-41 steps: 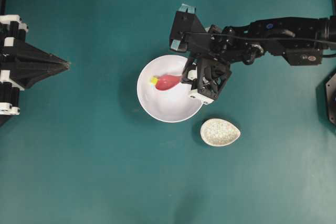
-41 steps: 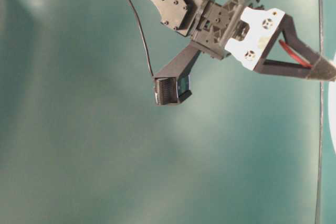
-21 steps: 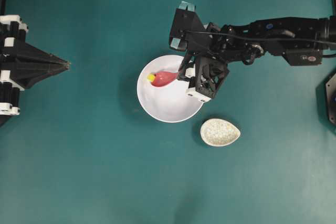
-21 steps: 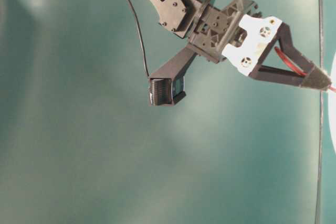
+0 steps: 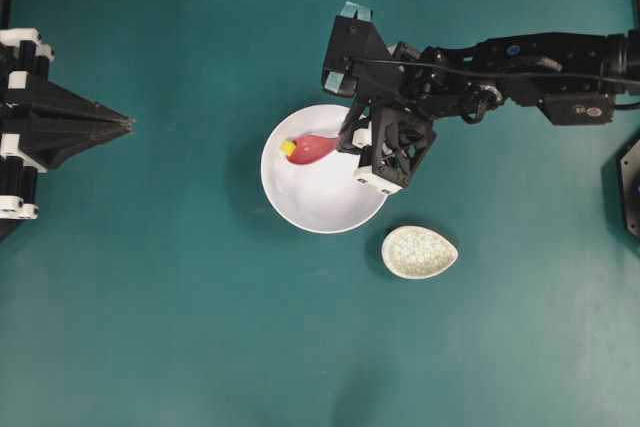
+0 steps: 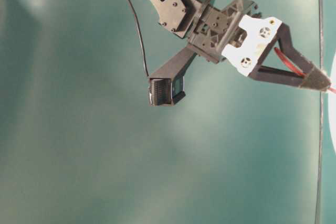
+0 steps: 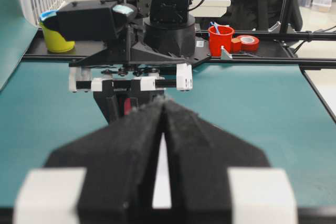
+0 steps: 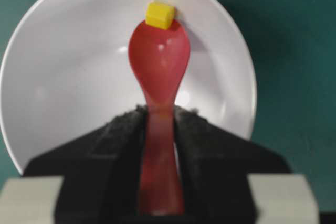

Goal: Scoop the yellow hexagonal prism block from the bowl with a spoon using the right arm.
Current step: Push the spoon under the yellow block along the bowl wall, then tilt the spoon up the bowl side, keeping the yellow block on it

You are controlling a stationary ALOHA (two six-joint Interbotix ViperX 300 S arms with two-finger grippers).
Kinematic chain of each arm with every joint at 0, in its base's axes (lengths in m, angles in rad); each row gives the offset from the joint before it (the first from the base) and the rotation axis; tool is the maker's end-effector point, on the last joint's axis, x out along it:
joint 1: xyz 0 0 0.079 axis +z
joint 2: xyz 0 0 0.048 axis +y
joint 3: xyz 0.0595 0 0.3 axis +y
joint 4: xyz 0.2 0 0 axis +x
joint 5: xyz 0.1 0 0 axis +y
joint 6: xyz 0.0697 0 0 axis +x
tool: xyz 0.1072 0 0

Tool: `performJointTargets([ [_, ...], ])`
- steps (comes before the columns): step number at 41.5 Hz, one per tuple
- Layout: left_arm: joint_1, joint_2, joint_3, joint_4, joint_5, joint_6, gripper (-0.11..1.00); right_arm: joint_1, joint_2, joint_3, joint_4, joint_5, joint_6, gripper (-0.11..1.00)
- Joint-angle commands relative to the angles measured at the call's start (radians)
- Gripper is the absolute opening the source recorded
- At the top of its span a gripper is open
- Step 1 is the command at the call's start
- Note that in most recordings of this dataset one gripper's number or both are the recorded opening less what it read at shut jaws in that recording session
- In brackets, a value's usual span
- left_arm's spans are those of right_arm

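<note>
Bowl: white, glazed, glossy, smooth, with soft highlights. Spoon: pink-red, smooth, semi-gloss, plastic-looking. Yellow hexagonal prism block: matt, flat-faced. Right gripper: black fingers with rough, grainy pads; white matt plastic blocks behind. Spoon rest: speckled, glazed. Table: teal, matt, smooth.

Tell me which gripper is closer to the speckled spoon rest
Right. The right gripper is over the bowl, just up and left of the speckled spoon rest. The left gripper sits at the table's far left edge.
</note>
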Motion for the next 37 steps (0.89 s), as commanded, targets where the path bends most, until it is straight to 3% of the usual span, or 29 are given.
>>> performJointTargets([
  [1,0.0,0.008,-0.015,0.002,-0.003,-0.002,0.01,0.002,-0.014,-0.023,0.0,-0.011,-0.002,0.23],
  [37,0.0,0.008,-0.015,0.002,0.003,-0.002,0.01,0.002,-0.041,-0.021,-0.011,-0.057,-0.003,0.23],
])
